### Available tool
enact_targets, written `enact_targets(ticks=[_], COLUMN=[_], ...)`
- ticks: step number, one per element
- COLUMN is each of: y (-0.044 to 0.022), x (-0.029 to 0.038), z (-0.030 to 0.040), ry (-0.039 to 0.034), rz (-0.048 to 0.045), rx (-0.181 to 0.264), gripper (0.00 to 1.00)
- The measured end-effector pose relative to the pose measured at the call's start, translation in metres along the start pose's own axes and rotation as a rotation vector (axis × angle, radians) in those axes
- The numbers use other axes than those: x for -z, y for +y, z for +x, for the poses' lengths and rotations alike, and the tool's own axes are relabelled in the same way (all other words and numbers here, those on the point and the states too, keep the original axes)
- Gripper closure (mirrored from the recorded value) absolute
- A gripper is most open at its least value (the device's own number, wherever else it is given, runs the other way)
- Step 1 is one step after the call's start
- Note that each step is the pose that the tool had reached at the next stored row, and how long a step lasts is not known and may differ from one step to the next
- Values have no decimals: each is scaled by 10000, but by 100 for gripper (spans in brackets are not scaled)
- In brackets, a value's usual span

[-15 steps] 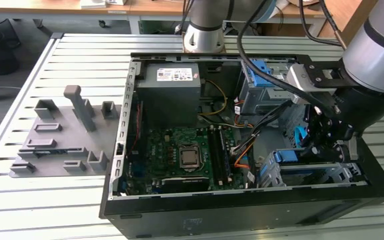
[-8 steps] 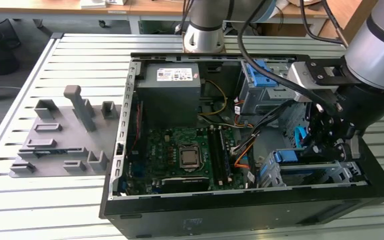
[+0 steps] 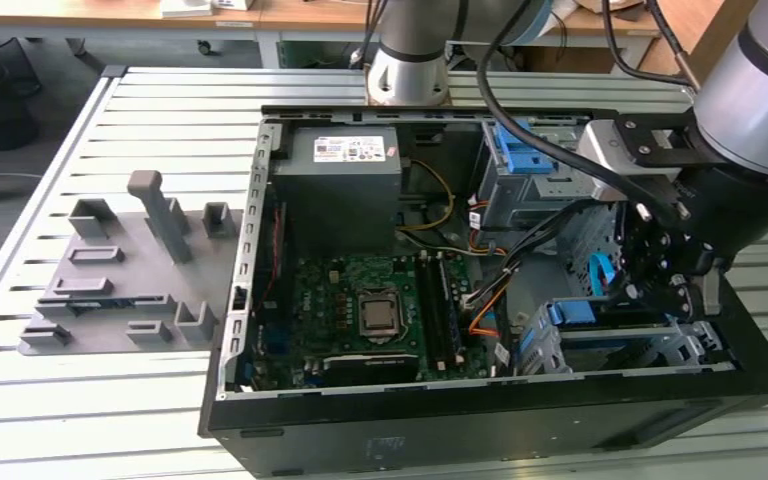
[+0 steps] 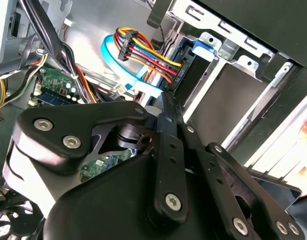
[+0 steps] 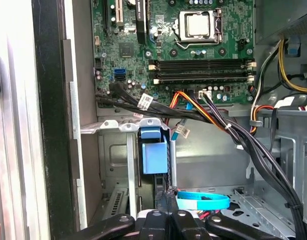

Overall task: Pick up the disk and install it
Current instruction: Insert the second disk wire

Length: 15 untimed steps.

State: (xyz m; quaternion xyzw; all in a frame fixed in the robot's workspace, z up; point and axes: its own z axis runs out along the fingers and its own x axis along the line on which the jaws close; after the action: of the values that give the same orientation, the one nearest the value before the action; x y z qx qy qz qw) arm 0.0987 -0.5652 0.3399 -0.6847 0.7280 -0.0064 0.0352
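My gripper [image 3: 648,292] reaches into the open computer case [image 3: 244,300] at the exterior view's right, low over the grey metal drive bay [image 3: 624,345]. In both wrist views its black fingers [image 4: 164,112] [image 5: 168,212] lie pressed together, with nothing showing between them. Just past the fingertips a dark slab with a blue plastic edge [image 4: 187,62], which I take for the disk, stands on edge inside the bay. Its label is hidden. A blue latch piece [image 5: 154,150] sits on the bay's top.
A light blue flat cable [image 5: 203,202] loops beside the fingertips, and a bundle of coloured wires [image 4: 148,57] runs to the bay. The motherboard [image 3: 371,310] fills the case's middle, the power supply [image 3: 337,190] the back. A grey slotted fixture [image 3: 124,280] lies on the table [image 3: 37,400].
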Motion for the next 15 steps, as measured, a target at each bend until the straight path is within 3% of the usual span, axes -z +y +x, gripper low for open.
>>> enact_targets(ticks=[15], y=[-66], x=[-72], z=[-1], ry=[5], rz=[-27], rx=[-3], gripper=[89])
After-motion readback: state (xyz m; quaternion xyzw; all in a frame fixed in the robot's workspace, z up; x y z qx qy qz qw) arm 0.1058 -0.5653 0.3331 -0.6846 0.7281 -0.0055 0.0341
